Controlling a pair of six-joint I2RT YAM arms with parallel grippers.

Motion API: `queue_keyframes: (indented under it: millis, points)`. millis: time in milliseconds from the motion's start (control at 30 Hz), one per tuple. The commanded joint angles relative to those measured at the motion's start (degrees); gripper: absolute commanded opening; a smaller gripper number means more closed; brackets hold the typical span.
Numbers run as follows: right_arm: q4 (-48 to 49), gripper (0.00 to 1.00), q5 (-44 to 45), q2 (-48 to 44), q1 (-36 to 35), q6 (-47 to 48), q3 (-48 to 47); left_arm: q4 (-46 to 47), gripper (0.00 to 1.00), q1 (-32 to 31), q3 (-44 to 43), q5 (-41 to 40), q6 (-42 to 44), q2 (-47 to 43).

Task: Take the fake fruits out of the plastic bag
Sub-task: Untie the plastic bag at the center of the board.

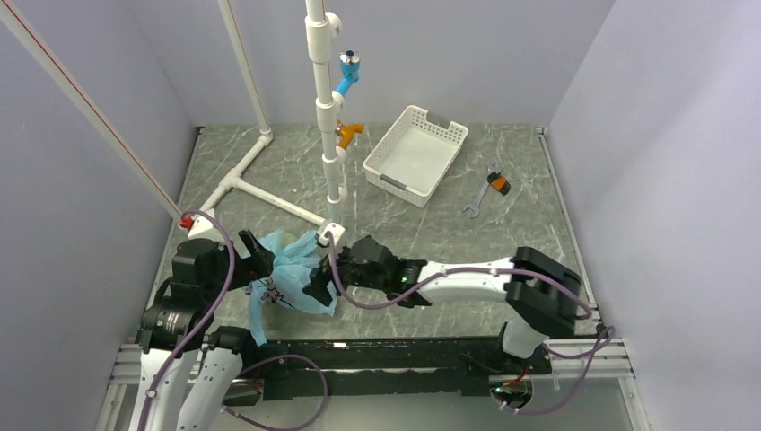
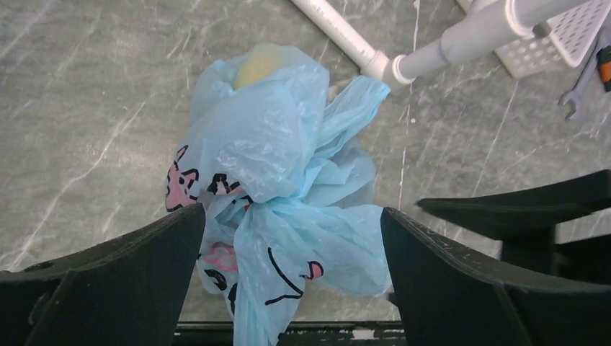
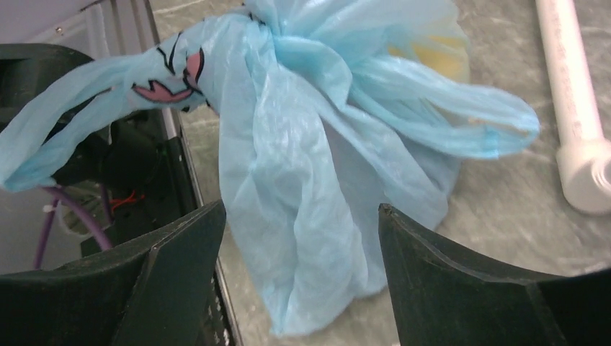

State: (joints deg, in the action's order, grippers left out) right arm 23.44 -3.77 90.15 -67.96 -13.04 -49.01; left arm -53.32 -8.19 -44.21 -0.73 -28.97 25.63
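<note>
Lower left of my top view, the plastic bag (image 1: pixel 289 265) sits between wide-open grippers — left gripper (image 2: pixel 292 216), right gripper (image 3: pixel 299 209) — neither clamping it.

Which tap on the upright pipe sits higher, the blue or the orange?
The blue tap, near the top of the white pipe; the orange tap is mounted lower, closer to the table.

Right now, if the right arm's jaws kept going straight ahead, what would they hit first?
The bag: its bunched blue plastic sits right between the open jaws, so they'd push into it first. How far ahead it lies is hard to judge.
</note>
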Motion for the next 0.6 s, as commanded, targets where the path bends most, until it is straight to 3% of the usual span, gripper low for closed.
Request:
queue_keyframes:
  millis: [0, 100, 267, 400, 467, 567]
  points:
    - [7.5, 0.76, -2.8, 6.0, -0.7, 4.6, -8.5, 3.2, 0.98, -0.2, 0.5, -2.2, -1.4, -0.5]
    - [6.2, 0.71, -0.7, 7.8, -1.2, 4.4, -10.4, 2.1, 0.99, -0.4, 0.2, -2.9, -1.9, -0.4]
    - [6.2, 0.48, 2.6, 7.9, -1.3, 5.4, -8.4, 3.9, 0.99, -0.6, 1.0, 0.0, -0.7, 2.2]
    - [4.3, 0.11, 5.1, 7.2, -1.2, 5.8, -6.3, 3.4, 0.96, -2.7, 0.7, 0.6, -0.2, 7.0]
    - [4.3, 0.00, 4.5, 5.9, -1.2, 6.2, -4.2, 2.9, 0.94, -3.7, 0.2, 1.6, 0.1, 9.5]
    - [2.5, 0.00, 4.0, 4.0, -1.2, 7.8, -1.4, 2.1, 0.91, -5.2, -0.4, 1.6, 0.1, 11.8]
